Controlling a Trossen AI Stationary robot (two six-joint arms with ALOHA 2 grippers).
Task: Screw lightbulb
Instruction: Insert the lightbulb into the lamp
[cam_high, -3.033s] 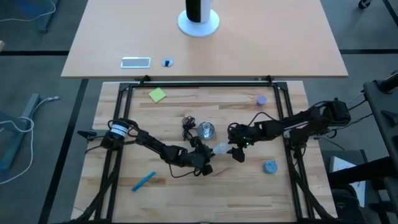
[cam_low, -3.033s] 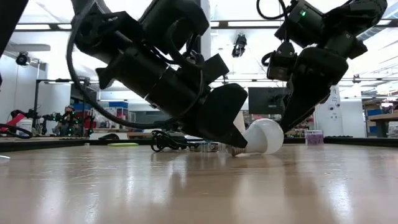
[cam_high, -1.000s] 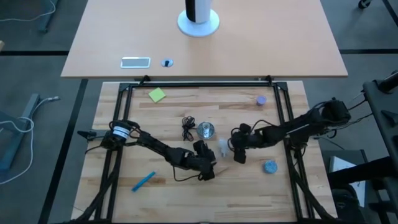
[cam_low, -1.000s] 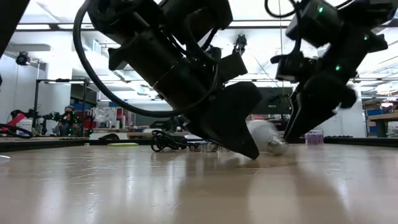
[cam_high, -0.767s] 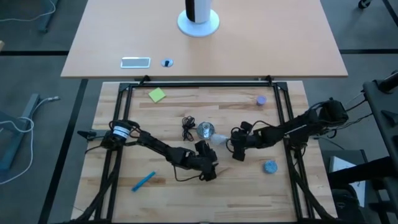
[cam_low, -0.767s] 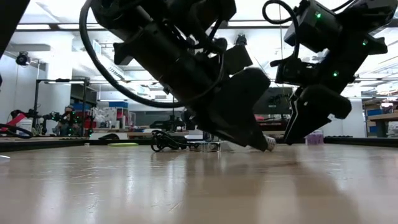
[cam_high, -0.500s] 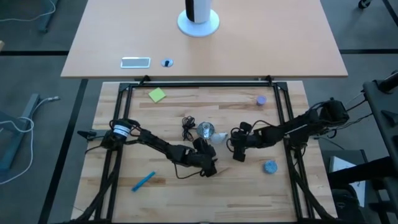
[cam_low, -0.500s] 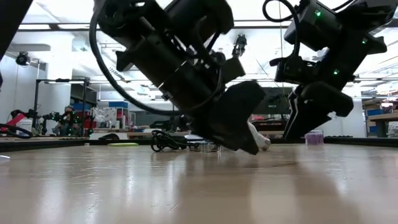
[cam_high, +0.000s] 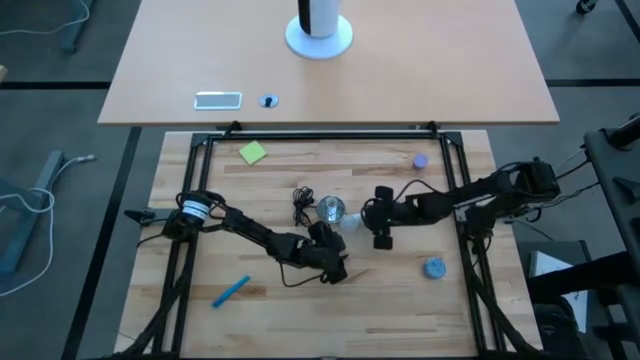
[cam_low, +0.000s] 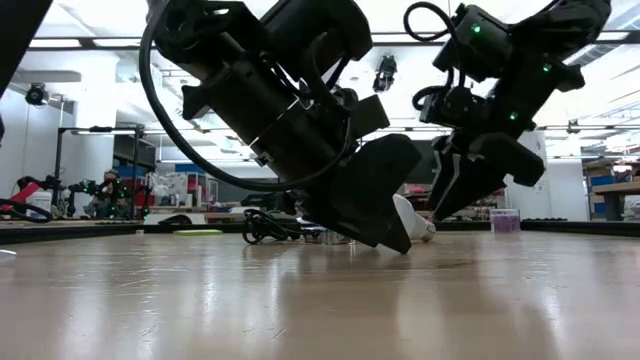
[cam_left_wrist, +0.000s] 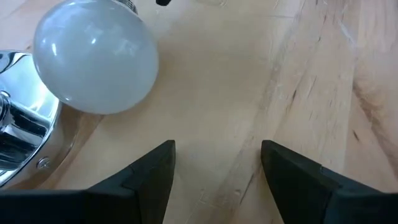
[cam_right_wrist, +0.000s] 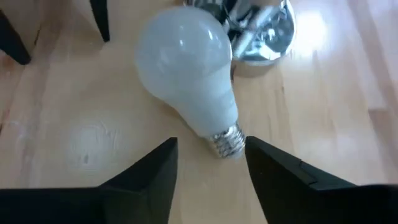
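1. Since 0.5 s ago the right gripper (cam_high: 381, 228) has shifted a bit toward the far side of the table (cam_high: 450, 290). It now sits just beside the lightbulb (cam_high: 349, 222), where before it was slightly nearer the front edge.
2. Left gripper (cam_high: 333, 262) has barely moved. It remains low over the wood just on the near side of the bulb.
3. Compared with 3 s ago, the bulb has rolled from between the two grippers toward the metal socket (cam_high: 331, 209). It now lies right next to that socket.
4. Bulb lies on its side on the table, loose; nothing grips it.
5. Right wrist view: the bulb's long axis runs from the glass globe (cam_right_wrist: 184, 51) at the socket (cam_right_wrist: 264, 30) to the screw base (cam_right_wrist: 226, 143), which points back toward the right gripper's fingers (cam_right_wrist: 147, 182).
6. Left wrist view: the globe (cam_left_wrist: 94, 57) touches or nearly touches the socket rim (cam_left_wrist: 25, 143). I can't tell which.
7. Both grippers are spread apart and empty, with bare wood showing between the fingers (cam_left_wrist: 149, 177) in each wrist view.
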